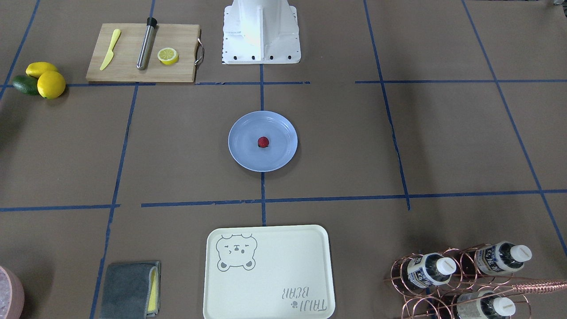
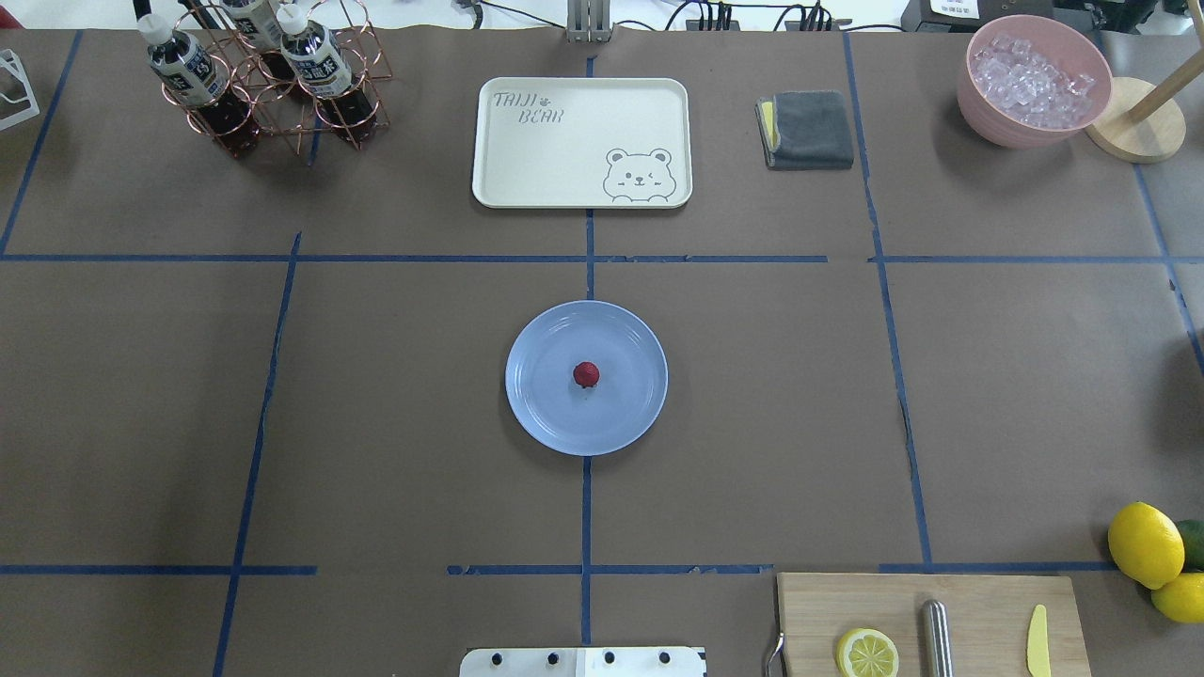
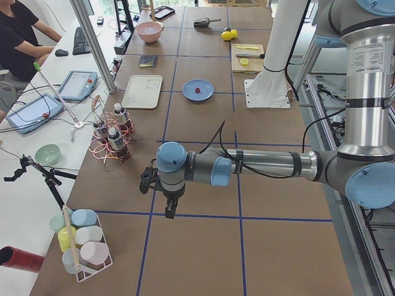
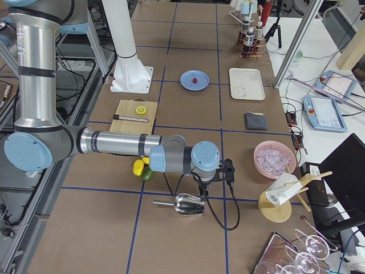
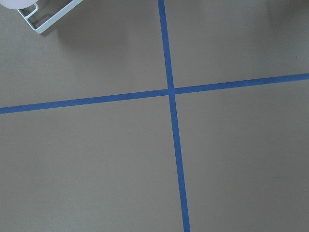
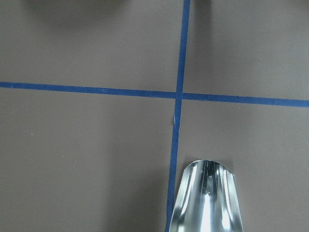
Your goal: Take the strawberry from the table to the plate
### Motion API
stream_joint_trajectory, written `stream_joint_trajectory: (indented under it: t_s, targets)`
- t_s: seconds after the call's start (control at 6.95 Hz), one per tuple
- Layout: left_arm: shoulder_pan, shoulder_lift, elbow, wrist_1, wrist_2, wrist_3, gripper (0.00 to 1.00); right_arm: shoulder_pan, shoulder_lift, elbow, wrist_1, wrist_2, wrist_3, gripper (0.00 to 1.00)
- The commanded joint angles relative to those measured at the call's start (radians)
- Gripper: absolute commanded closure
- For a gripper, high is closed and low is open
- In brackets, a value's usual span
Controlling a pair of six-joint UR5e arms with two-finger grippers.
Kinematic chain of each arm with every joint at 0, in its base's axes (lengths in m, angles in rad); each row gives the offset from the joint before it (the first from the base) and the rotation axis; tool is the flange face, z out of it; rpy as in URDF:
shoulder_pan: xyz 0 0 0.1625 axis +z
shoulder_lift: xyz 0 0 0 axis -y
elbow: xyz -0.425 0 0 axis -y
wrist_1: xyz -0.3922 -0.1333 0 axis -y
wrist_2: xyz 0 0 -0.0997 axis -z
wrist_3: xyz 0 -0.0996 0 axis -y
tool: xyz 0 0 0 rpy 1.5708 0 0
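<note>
The small dark-red strawberry (image 1: 263, 141) (image 2: 586, 374) lies at the middle of the light-blue plate (image 1: 241, 153) (image 2: 538, 406), which rests at the centre of the brown table (image 1: 177, 146). From the sides the strawberry (image 3: 197, 90) (image 4: 195, 80) and the plate (image 3: 207, 92) (image 4: 186, 83) look tiny. My left gripper (image 3: 168, 208) hangs over bare table far from the plate, beyond the bottle rack. My right gripper (image 4: 202, 188) hangs at the other end, high above a metal scoop. Each shows only in a side view, so I cannot tell open from shut.
A cutting board (image 2: 978, 602) holds a lemon half (image 2: 867, 653), a steel bar and a yellow knife. Lemons (image 2: 1145, 544) lie beside it. Beyond the plate are the cream bear tray (image 2: 581, 141), bottle rack (image 2: 273, 85), grey cloth (image 2: 809, 129) and ice bowl (image 2: 1033, 80). The scoop (image 6: 207, 200) lies under my right wrist.
</note>
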Motion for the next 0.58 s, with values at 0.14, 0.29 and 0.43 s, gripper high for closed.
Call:
stream_joint_trajectory:
  t_s: [0.14,0.29,0.43]
  targets:
    - [0.000,0.000,0.000,0.000,0.000,-0.002,0.00,0.000,0.000,-0.001,0.000,-0.001,0.000,0.00]
    - [0.000,0.001,-0.003,0.000,0.000,-0.001,0.00,-0.002,0.003,-0.002,0.000,-0.003,0.000,0.00]
    - [-0.002,0.000,-0.005,-0.002,0.002,-0.001,0.00,-0.002,0.006,0.001,0.000,-0.001,0.000,0.00]
